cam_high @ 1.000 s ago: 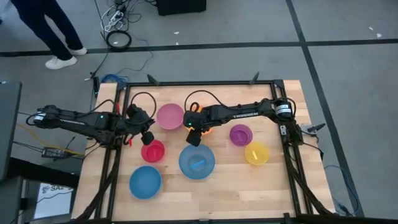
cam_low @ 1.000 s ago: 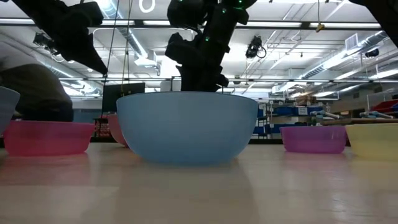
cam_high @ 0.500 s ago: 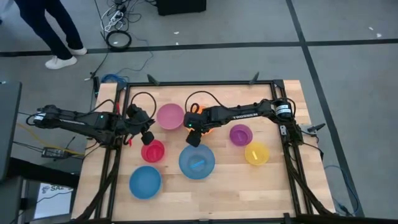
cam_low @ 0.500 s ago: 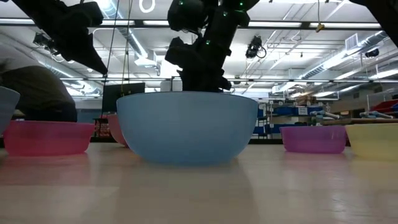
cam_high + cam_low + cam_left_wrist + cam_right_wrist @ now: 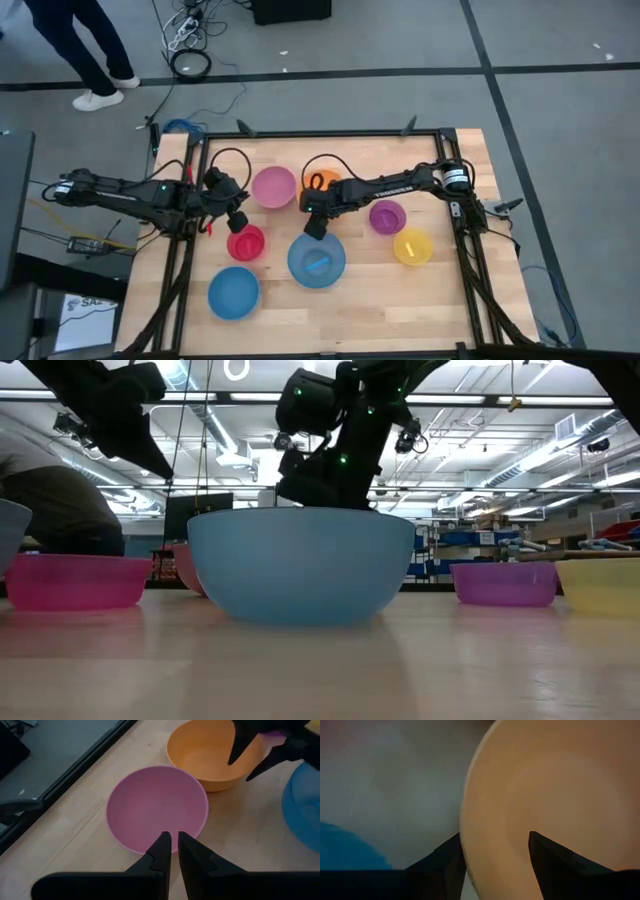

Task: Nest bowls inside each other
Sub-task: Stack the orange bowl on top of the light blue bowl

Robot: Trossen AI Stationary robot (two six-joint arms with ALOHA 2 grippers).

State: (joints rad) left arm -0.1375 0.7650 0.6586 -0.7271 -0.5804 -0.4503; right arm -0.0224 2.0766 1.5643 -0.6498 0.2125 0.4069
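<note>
The orange bowl (image 5: pixel 322 181) stands on its base at the table's far middle, beside the pink bowl (image 5: pixel 273 187). My right gripper (image 5: pixel 495 836) is open over the orange bowl's near rim, one finger (image 5: pixel 445 857) outside the wall and one (image 5: pixel 555 860) inside. The red bowl (image 5: pixel 245 243), a large blue bowl (image 5: pixel 317 260), a smaller blue bowl (image 5: pixel 233 292), the purple bowl (image 5: pixel 387 215) and the yellow bowl (image 5: pixel 412 246) stand apart on the wood. My left gripper (image 5: pixel 174 851) hovers shut and empty near the pink bowl (image 5: pixel 157 807). My right gripper comes from above, slanting down, with its open fingers on either side of the orange bowl's rim (image 5: pixel 466 827). Whether a finger touches the rim I cannot tell. The bowl sits on the table.
A black frame (image 5: pixel 320 134) runs along the table's far edge and both sides. Bare wood (image 5: pixel 400 310) lies along the near edge. A person (image 5: pixel 90 50) stands on the floor beyond the far left corner, next to cables (image 5: pixel 190 62).
My right gripper has sunk toward the orange bowl and stayed open; more of the bowl's far side now shows past the arm. The bowls have kept their places.
</note>
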